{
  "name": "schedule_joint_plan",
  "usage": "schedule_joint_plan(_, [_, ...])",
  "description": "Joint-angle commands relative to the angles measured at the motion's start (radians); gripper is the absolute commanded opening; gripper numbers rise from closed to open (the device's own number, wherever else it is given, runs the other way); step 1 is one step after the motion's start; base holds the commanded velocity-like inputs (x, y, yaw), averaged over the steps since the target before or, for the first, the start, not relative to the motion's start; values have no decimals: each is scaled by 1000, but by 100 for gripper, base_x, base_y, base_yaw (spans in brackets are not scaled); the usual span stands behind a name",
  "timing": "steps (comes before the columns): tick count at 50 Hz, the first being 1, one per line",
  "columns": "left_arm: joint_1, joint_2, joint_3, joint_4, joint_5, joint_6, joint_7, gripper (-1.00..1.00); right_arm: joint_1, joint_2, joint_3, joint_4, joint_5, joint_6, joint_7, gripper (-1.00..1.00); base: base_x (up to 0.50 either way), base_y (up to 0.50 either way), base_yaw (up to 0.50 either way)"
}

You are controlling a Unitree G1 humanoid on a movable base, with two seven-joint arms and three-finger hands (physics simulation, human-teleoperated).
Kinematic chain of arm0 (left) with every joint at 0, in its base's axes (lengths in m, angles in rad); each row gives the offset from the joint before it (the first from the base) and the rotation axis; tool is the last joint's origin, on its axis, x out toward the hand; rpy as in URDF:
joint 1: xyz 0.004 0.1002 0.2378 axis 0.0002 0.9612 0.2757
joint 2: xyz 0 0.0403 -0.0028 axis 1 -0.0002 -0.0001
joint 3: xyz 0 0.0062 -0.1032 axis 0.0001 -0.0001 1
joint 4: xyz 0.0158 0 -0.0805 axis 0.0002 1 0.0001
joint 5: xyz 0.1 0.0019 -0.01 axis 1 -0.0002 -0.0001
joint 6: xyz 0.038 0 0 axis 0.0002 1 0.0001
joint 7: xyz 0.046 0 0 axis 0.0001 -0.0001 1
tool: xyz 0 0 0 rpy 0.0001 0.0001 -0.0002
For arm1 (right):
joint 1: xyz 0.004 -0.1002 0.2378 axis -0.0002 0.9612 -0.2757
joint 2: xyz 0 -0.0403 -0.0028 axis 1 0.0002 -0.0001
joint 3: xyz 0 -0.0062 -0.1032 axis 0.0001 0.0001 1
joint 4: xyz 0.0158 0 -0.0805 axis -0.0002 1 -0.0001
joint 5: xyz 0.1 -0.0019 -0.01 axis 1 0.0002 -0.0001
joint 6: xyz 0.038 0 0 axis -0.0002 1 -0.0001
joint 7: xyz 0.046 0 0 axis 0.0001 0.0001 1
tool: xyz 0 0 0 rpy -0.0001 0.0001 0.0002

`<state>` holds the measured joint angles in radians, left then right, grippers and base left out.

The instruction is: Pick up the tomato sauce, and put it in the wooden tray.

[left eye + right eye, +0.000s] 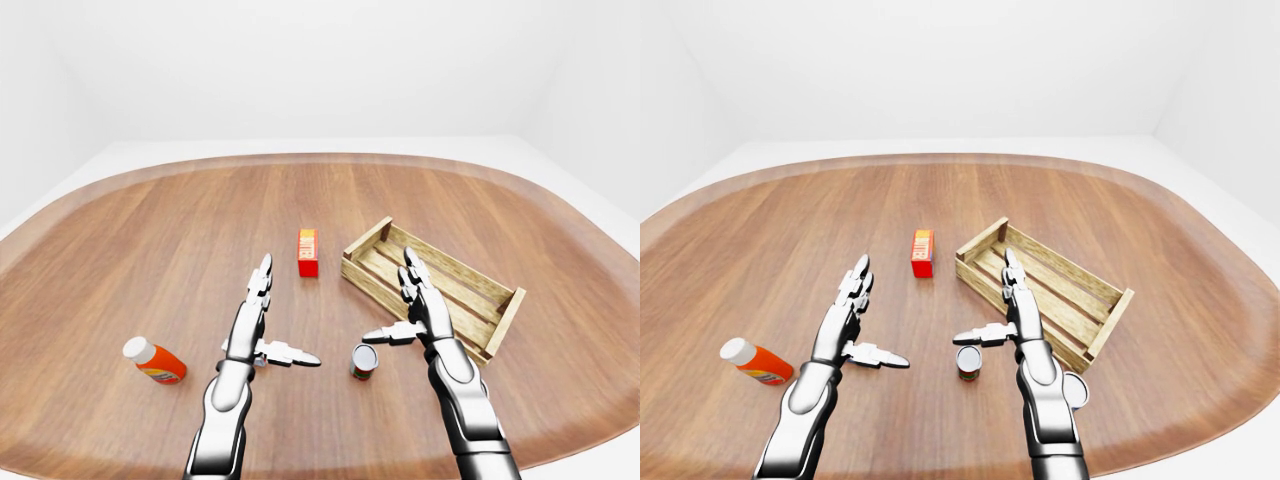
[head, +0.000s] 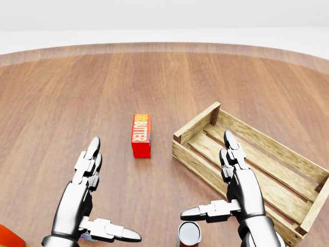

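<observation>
Both hands hover with fingers spread, the right hand [image 1: 418,312] well above and to the right of the upright tomato sauce can [image 1: 364,361] beside the wooden tray [image 1: 432,287], so it should move left and lower squarely before closing around it

We see bright, even, diffuse light and crisp renders, no blur. Only faint soft shadows sit under things on the desk [image 1: 150,230], its wood sheen gentle; its rim bows in both eye views.
</observation>
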<state>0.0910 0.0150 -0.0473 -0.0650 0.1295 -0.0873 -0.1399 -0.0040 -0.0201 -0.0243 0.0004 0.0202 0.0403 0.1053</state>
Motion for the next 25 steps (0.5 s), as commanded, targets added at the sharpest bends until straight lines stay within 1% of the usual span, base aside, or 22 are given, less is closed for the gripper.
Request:
schedule_joint_plan(1, [0, 0, 0, 1, 0, 0, 2, 100, 3, 0, -2, -1, 8, -4, 6, 100, 50, 0, 0])
schedule_joint_plan(5, [0, 0, 0, 1, 0, 0, 2, 100, 4, 0, -2, -3, 10, -7, 8, 100, 50, 0, 0])
schedule_joint_plan(6, [0, 0, 1, 0, -2, 0, 1, 100, 8, 1, -3, -6, 20, -24, 16, 100, 50, 0, 0])
schedule_joint_plan(8, [0, 0, 0, 1, -1, 0, 1, 100, 18, 1, 4, -22, 17, -33, 22, 100, 50, 0, 0])
schedule_joint_plan(10, [0, 0, 0, 1, 0, 0, 2, 100, 18, 2, 6, -22, 11, -31, 19, 100, 0, 0, 0])
schedule_joint_plan(11, [0, 0, 0, 2, 0, 0, 2, 100, 19, 3, 5, -22, 17, -37, 23, 100, 0, 0, 0])
schedule_joint_plan(12, [-1, 0, 0, 2, 0, 0, 2, 100, 15, 1, 10, -16, 6, -13, 20, 100, 0, 0, 0])
schedule_joint_plan(13, [-2, 0, 1, 2, -1, 0, 1, 100, 9, -3, 20, -6, -16, -5, 20, 100, -2, -22, 0])
schedule_joint_plan(14, [-2, 0, 1, 2, -1, 0, 2, 100, 15, 2, 27, -11, 0, -34, 47, 100, -18, -50, 0])
schedule_joint_plan(15, [-1, 0, 1, 2, -2, 0, 2, 100, 18, 5, 28, -18, -12, -27, 34, 100, -19, -50, 0])
schedule_joint_plan(16, [-1, 0, 0, 2, 0, 0, 2, 100, 22, 6, 27, -22, -19, -40, 26, 100, -19, -50, 0])
schedule_joint_plan(17, [-1, 0, 0, 2, 0, 0, 2, 100, 22, 6, 27, -22, -19, -40, 25, 100, -19, -50, 0])
schedule_joint_plan(18, [-1, 0, 0, 3, 0, 0, 2, 100, 22, 10, 16, -21, 5, -52, 29, 100, -20, -39, 0])
schedule_joint_plan(21, [-2, 0, 1, 5, 1, 0, 3, 100, 10, 6, 12, -3, -3, -40, 12, 100, 0, 0, 0])
schedule_joint_plan(25, [-2, 0, 2, 6, -1, 0, 1, 100, 6, 6, 13, 3, -4, -34, 10, 100, 0, 0, 0])
